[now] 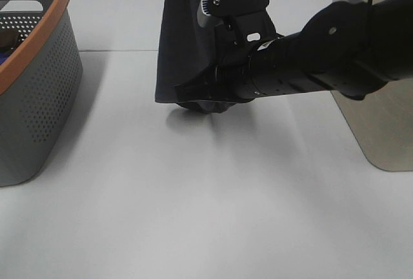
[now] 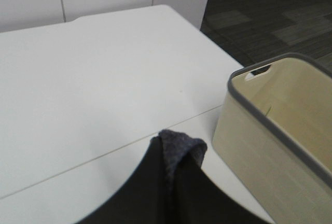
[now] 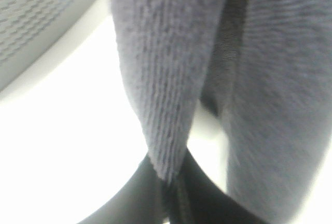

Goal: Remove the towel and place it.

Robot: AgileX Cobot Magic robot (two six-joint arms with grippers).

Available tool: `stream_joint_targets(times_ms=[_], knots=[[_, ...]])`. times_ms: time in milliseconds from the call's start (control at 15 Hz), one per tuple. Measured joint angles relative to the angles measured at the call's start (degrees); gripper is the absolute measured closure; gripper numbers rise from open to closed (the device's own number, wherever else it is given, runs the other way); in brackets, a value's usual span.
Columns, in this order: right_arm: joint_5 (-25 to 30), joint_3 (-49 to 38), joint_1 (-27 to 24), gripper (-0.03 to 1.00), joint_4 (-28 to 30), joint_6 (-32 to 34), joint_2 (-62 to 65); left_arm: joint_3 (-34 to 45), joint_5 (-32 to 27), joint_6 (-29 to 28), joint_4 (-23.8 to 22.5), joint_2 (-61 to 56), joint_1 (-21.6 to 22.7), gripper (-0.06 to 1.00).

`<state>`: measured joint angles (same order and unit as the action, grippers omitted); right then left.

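Observation:
A dark grey towel hangs upright over the middle of the white table, its top out of the exterior high view and its lower end just above the tabletop. My right gripper reaches in from the right and is shut on the towel's lower edge. In the right wrist view the fingers meet on a fold of the towel. My left gripper shows only in the left wrist view. It is shut on a corner of the towel, high over the table.
A grey perforated basket with an orange rim stands at the left edge and also shows in the right wrist view. A beige bin with a grey rim stands at the right; the left wrist view shows it from above.

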<state>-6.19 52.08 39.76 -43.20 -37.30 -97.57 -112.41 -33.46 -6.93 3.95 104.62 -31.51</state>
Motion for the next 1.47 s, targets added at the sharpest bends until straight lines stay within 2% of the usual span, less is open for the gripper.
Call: stream_joint_targets(times_ms=[200,333,467,600,733,867,1000,1067,1200,1333,1467], knots=[[13.58,0.0,0.0,0.97,0.11,-0.29,6.07,0.0,-8.14,-0.06,-0.34,0.0,3.38,0.94],[20.45,0.0,0.0,0.97,0.11,0.11,9.85,0.0,-11.92,-0.06,-0.46,0.0,4.35,0.94],[27.16,0.97,0.0,0.97,2.64,4.01,12.43,0.0,-15.3,-0.06,-1.15,0.0,4.53,0.94],[35.92,4.47,0.0,0.97,10.03,12.09,12.89,0.0,-18.74,-0.06,-2.58,0.0,4.53,0.94],[45.55,8.71,0.0,0.97,22.17,24.01,12.89,0.0,-22.23,-0.06,-4.81,0.0,4.53,0.94],[51.68,12.83,0.0,0.97,36.21,36.44,12.89,0.0,-25.67,-0.06,-7.33,0.0,4.58,0.94],[56.72,16.9,-0.06,0.97,49.96,45.95,12.89,0.0,-28.82,-0.06,-8.37,0.0,4.58,0.94],[58.79,19.08,-0.8,0.97,53.46,48.47,12.61,0.0,-29.62,-0.06,-8.88,0.17,4.58,0.94],[60.5,23.61,-5.04,0.97,54.66,49.56,11.46,0.0,-31.63,-0.06,-9.57,1.6,4.58,0.94],[59.82,27.96,-9.85,0.97,54.55,48.87,9.68,0.0,-31.74,-0.06,-11.17,4.07,4.58,0.94],[57.87,32.6,-13.01,0.97,54.2,47.67,7.68,0.0,-28.88,-0.06,-13.29,6.07,4.58,0.94]])
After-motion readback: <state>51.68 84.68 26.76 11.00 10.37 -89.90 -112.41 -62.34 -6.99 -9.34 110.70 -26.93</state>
